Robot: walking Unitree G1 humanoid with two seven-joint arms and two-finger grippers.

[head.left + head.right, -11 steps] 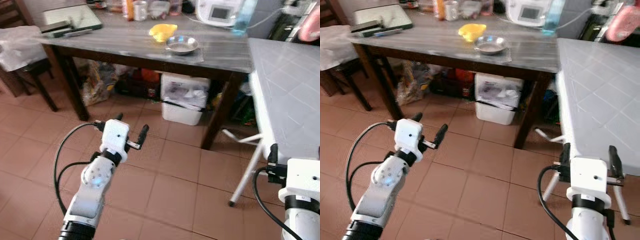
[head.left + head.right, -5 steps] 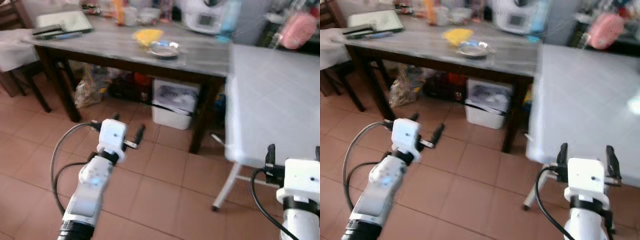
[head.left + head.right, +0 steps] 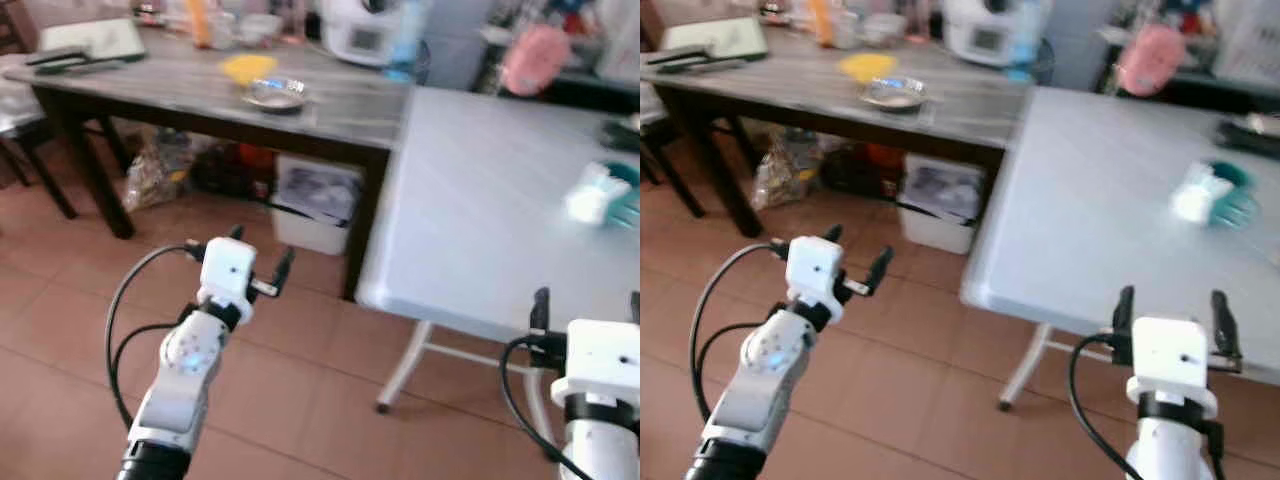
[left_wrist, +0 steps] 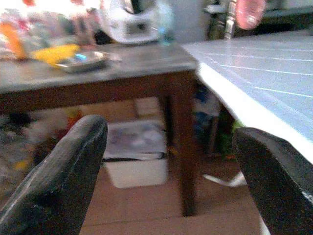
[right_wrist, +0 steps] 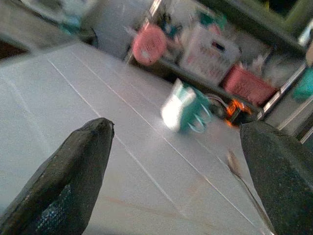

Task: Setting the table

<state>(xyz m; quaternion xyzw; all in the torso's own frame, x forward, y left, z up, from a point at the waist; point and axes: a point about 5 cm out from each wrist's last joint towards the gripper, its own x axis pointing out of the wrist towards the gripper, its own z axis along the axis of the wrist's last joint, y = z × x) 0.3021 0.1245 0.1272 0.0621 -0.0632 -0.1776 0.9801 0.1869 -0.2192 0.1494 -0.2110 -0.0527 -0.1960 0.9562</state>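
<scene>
- I'm looking down at a pale grey-white table (image 3: 480, 200) on white folding legs, standing on a floor (image 3: 300, 400) of terracotta tiles.
- On that table, toward its far right, lies a teal and white object (image 3: 1207, 193); it's too blurred for me to name.
- Butted against the pale table on my left is a dark wooden table (image 3: 180, 90) with a grey top. It carries a metal bowl (image 3: 274, 93) just beside something yellow (image 3: 247, 67), a white appliance (image 3: 985, 27) at the back, and a tray (image 3: 715, 38) at the far left end.
- Under the dark table sits a white bin (image 3: 315, 203) among bags.
- A pink round thing (image 3: 534, 58) hangs or stands beyond the pale table, in front of cluttered shelves.
- My left pincer (image 3: 258, 265) is raised over the floor, short of both tables, fingers spread wide and holding nothing.
- My right pincer (image 3: 1167, 308) is up at the pale table's near edge, fingers wide apart, empty, pointing across the tabletop toward the teal and white object.
</scene>
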